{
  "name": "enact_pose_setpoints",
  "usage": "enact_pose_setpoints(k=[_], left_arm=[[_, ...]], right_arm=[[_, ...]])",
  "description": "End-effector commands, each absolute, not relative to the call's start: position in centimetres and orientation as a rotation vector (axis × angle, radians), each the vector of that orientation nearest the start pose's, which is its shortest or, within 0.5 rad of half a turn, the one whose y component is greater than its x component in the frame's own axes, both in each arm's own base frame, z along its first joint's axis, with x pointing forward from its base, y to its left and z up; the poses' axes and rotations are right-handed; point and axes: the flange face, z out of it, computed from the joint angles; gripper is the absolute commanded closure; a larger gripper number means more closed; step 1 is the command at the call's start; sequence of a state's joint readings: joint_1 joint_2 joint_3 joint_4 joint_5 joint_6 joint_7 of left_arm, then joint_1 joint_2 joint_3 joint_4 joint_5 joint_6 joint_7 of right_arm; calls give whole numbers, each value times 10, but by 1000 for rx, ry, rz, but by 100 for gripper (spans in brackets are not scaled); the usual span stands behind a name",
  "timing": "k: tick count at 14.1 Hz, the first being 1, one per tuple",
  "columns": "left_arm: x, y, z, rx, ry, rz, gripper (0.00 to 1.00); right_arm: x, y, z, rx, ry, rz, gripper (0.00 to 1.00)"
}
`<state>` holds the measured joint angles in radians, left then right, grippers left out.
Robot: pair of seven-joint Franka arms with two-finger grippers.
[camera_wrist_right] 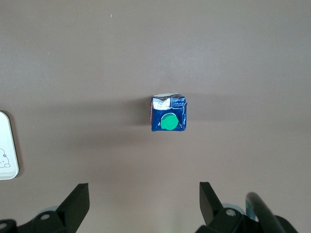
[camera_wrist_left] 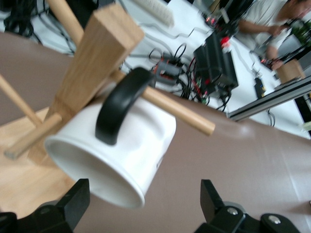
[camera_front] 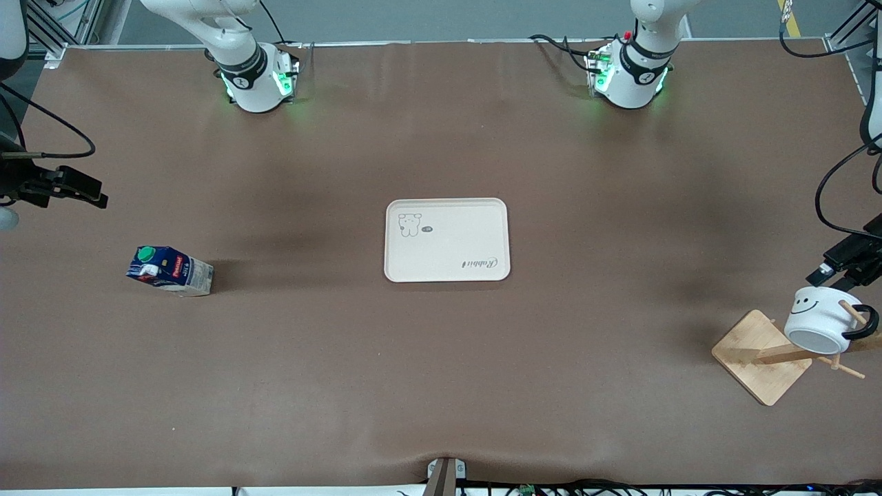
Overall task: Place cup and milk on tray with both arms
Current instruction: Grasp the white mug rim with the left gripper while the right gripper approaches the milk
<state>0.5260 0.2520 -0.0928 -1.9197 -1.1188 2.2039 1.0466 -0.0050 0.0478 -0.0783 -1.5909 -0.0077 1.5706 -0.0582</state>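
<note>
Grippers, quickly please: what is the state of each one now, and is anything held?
Left gripper: open, holding nothing, close to the cup hanging on its wooden rack.
Right gripper: open, holding nothing, over the milk.

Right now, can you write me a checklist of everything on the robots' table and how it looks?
Surface: brown table, flat.
Tray: cream tray mid-table, nothing on it.
Milk: milk carton upright on the table, toward the right arm's end.
Cup: smiley mug hanging by its black handle on a peg of the wooden mug stand, toward the left arm's end.
Clutter: nothing seen.
Grippers: left gripper open, close to the mug's mouth; right gripper open, over the carton.
Cables: black cables along the table's edges.
Surroundings: electronics and a person past the table edge in the left wrist view.
</note>
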Motion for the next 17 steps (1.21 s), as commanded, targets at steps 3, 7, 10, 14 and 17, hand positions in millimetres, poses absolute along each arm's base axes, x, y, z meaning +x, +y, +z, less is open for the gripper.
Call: enact_pose_setpoints(k=[3,7,10,14,17], left_arm=[[585,242,386,2305,55,927,2],[595,238,369,2306,-2,928,24],[596,236,363,2304,-14,920,41],[599,229,365,2300,-31,917,71],[599,228,368,2300,-38,920,95]], right_arm=[[566,-51,591,-3158,24,116,0],[566,-52,593,-3161,24,112,0],[566,-52,596,-3165,4,103,0],[566,-53,596,-3163,4,103,0],[566,-51,594,-3163,4,110,0]])
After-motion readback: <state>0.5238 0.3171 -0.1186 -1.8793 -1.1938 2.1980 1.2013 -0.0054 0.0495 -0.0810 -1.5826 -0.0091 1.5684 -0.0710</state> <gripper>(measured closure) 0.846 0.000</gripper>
